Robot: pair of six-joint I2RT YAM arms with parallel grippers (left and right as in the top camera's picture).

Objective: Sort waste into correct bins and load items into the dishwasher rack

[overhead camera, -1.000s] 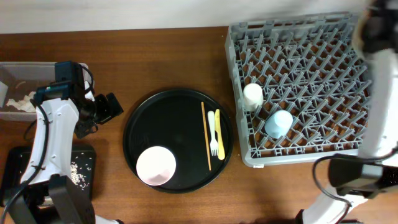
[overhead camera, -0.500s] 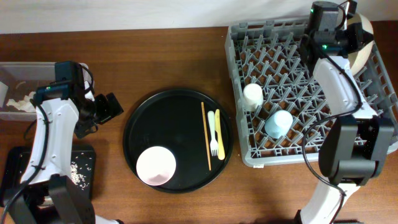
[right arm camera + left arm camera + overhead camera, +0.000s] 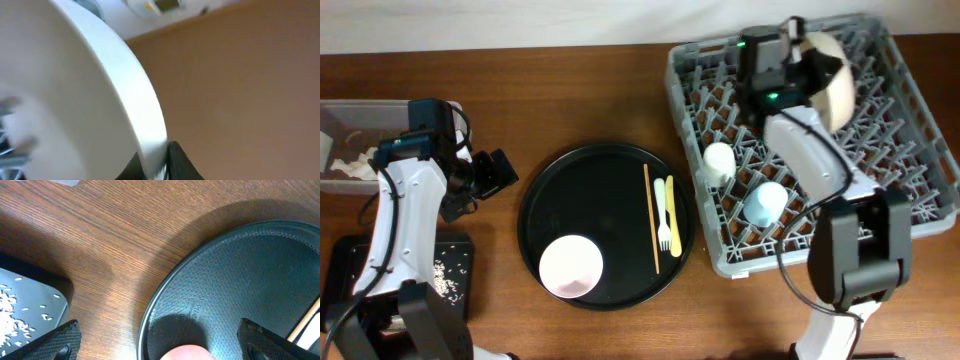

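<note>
No text, label, brand or number can be read in any view. A small embossed mark point(image 3: 192, 314) is seen pressed into the round black tray point(image 3: 240, 270), but its characters cannot be made out.

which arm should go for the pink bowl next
Probably left. The left gripper is open beside the round black tray that holds the pink bowl. The right gripper is clamped on the cream plate at the dishwasher rack.
</note>
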